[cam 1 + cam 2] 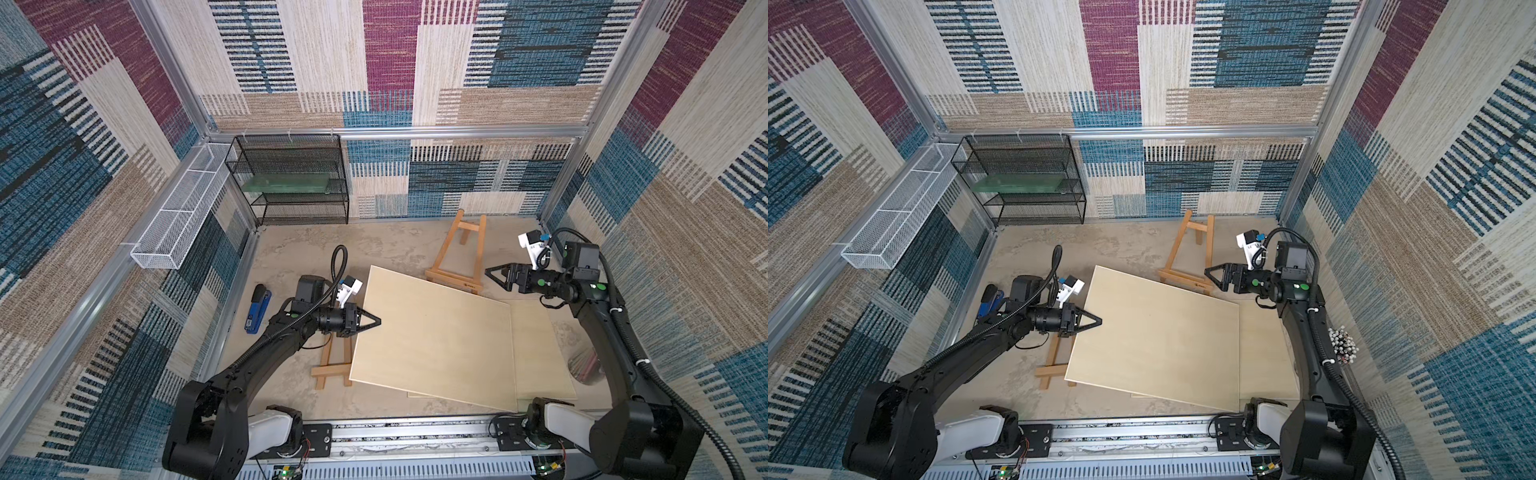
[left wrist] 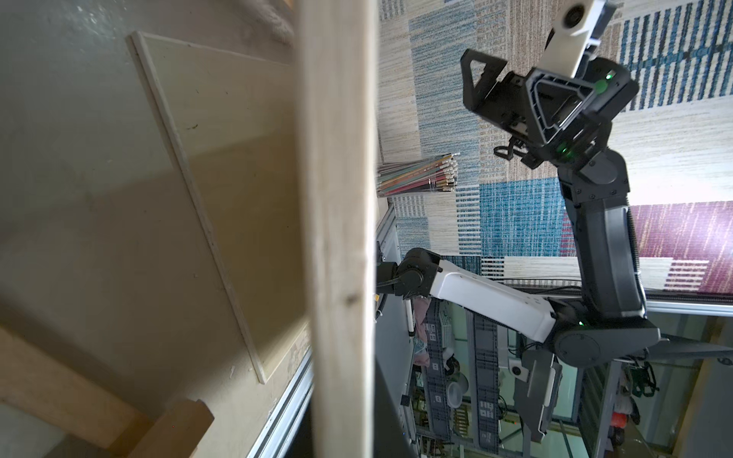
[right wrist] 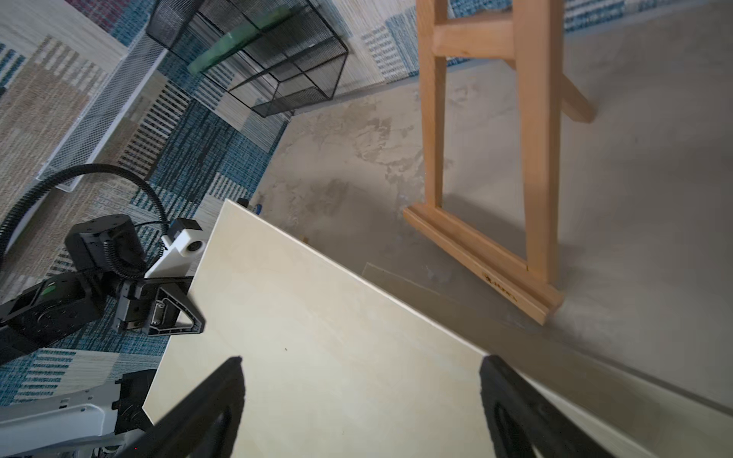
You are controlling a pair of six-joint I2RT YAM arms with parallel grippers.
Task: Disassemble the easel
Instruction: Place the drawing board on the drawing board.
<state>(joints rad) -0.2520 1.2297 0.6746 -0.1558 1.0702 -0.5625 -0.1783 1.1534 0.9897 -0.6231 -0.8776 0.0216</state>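
Pale plywood fills the middle of both top views: the board (image 1: 432,336) is the largest thing on the table (image 1: 374,245). It sits tilted, its right part overlapping a flat sheet (image 1: 536,349) at the lower right.

Two easels stand by. The rear easel (image 1: 453,279) is upright at the upper right of the floor, its ledge near the board's far edge but apart from it. The front easel (image 1: 330,369) shows at the lower left, half hidden under the board's left edge. Whether the board rests on it I cannot tell.

The left gripper (image 1: 377,321) is closed on the board's left edge, and the left wrist view is filled by that edge. The right gripper (image 3: 363,361) has its jaws spread wide over the board's far corner and holds nothing.

The step in hand looks like holding the board still by its left edge. A thin sheet held at one edge will sag and swing, so any lift should be slow and low. The free jaws would do well to close on the far corner and share the load. The far edge needs room from the rear easel's ledge. The board should be set down square on the sheet and let go only once it lies flat.

A stapler (image 1: 257,309) lies at the left, out of the way.
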